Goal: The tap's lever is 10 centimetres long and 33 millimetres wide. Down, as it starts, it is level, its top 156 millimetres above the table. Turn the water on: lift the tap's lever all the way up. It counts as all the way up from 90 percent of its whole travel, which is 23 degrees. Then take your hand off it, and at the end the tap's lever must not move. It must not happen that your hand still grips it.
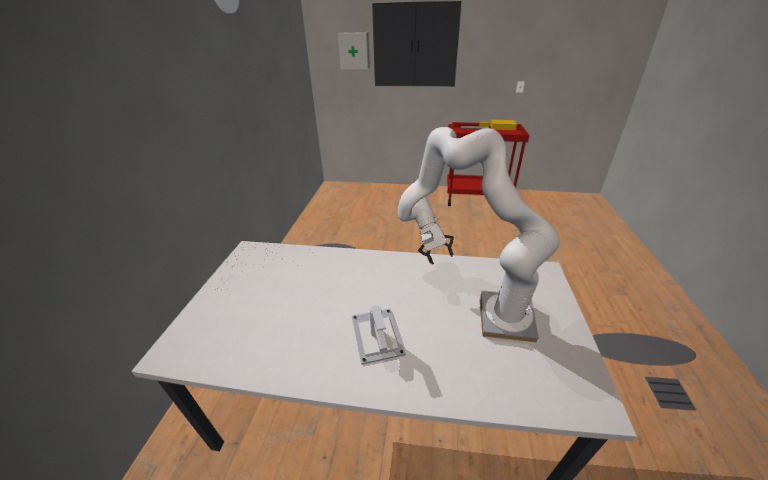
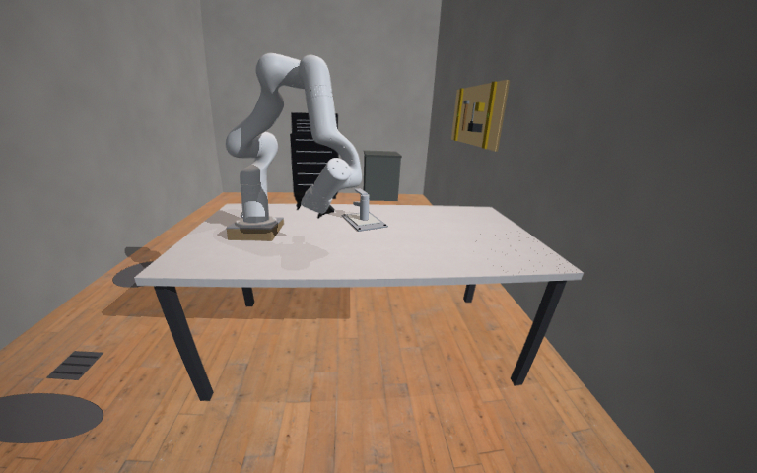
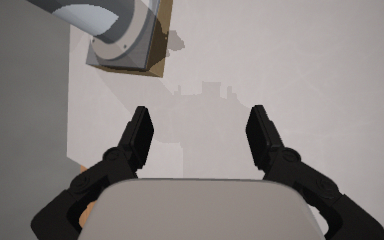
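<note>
The grey tap (image 1: 378, 333) stands on its flat base plate (image 1: 378, 343) near the front middle of the white table. Its lever (image 1: 378, 321) lies level on top of the post. In the exterior view the tap (image 2: 363, 209) stands just right of my gripper (image 2: 319, 211). My gripper (image 1: 436, 252) hangs open and empty above the table's far edge, well behind the tap and apart from it. In the wrist view the two black fingers stand wide apart over bare table top; the tap is out of that view.
The arm's base (image 1: 508, 321) sits on a square plate at the table's right side and shows in the wrist view (image 3: 124, 42). A red cart (image 1: 486, 157) stands on the floor behind the table.
</note>
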Robot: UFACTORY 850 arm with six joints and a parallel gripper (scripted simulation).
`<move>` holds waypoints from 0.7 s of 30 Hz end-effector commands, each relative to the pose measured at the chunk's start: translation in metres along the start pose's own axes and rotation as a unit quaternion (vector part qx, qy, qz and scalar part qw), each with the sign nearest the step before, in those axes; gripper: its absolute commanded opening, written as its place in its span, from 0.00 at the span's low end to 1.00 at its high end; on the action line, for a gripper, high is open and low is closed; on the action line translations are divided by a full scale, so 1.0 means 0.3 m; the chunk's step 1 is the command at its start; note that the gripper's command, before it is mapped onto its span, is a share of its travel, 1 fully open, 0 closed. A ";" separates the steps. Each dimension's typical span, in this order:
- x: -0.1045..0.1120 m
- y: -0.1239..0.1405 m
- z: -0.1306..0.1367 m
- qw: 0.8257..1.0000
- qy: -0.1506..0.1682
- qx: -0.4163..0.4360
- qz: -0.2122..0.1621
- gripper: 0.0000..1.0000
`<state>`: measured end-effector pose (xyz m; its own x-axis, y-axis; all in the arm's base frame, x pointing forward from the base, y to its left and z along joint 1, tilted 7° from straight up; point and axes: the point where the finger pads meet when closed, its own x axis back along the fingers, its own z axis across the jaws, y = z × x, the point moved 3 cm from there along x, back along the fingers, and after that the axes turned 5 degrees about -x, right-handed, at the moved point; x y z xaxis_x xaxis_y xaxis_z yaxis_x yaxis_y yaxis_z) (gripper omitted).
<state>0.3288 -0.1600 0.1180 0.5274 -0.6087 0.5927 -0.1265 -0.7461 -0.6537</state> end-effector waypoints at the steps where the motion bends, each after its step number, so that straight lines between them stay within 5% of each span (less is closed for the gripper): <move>1: 0.013 -0.089 0.100 0.998 -0.003 -0.002 -0.063 1.00; 21: -0.016 -0.436 0.355 0.975 0.033 0.029 -0.218 1.00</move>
<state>0.4144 -0.0586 0.1429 0.4956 -0.3172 0.8086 0.0970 -0.9049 -0.4144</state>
